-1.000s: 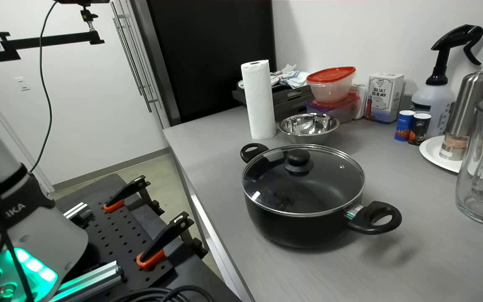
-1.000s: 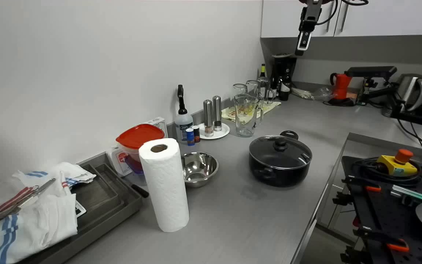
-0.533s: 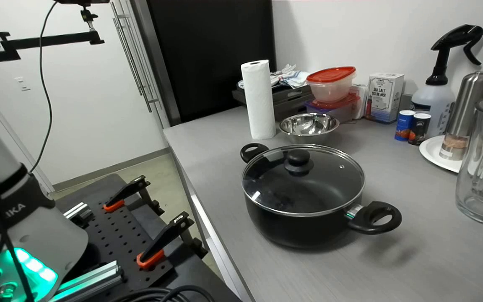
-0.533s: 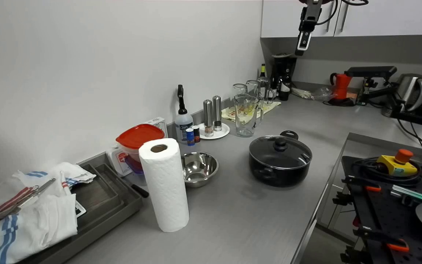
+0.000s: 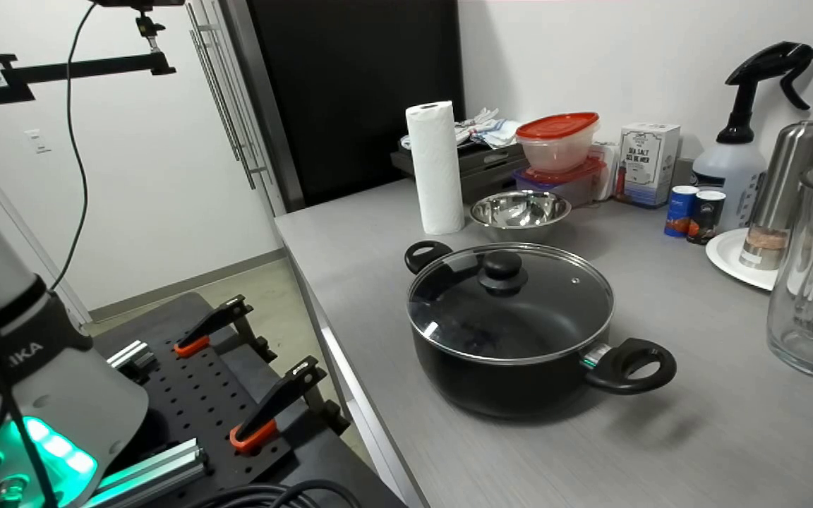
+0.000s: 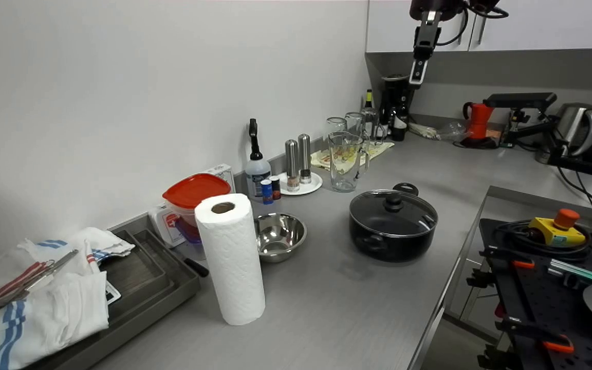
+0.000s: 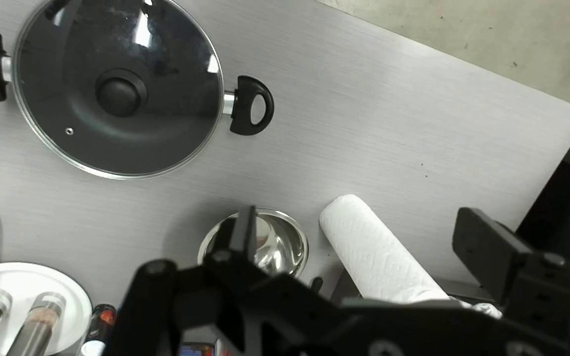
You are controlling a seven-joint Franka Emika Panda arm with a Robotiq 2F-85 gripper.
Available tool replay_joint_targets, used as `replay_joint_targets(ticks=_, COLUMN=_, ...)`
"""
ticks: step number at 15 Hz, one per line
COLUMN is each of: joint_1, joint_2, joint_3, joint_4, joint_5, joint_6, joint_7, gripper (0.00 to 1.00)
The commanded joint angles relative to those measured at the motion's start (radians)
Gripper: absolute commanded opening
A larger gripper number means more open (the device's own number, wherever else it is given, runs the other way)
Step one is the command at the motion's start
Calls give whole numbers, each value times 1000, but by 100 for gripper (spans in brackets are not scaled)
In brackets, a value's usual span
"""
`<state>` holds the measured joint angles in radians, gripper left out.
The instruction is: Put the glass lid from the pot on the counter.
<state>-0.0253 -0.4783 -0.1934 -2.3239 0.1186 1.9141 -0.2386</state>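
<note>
While claw (image 7: pixel 358 225) hangs spread, gripping nothing, lid (image 5: pixel 512 307) sits on pot (image 5: pixel 502 388) below, off to claw's side; step likely wants centring over knob (image 7: pixel 118 95), straight descent, square pinch, level lift before setting down gently on counter (image 7: pixel 403 128).

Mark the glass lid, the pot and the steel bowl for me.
Glass lid (image 7: pixel 118 95): in the wrist view, on its black centre knob.
Pot (image 5: pixel 507 389): in an exterior view, on its black outer wall.
Steel bowl (image 6: pixel 280 236): in an exterior view, on its shiny inside.
</note>
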Motion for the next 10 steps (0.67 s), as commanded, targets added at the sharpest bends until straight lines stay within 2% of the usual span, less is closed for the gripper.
replay_joint_targets(ticks=1, joint_1=-32, joint_2=78, joint_3=2, joint_4=7, joint_5=6, joint_6=68, joint_7=19, gripper=100)
replay_joint_targets(ticks=10, joint_1=-104, joint_2=231, joint_3=-10, joint_4=-10, joint_5=2, joint_6=208, joint_7=69, gripper=100)
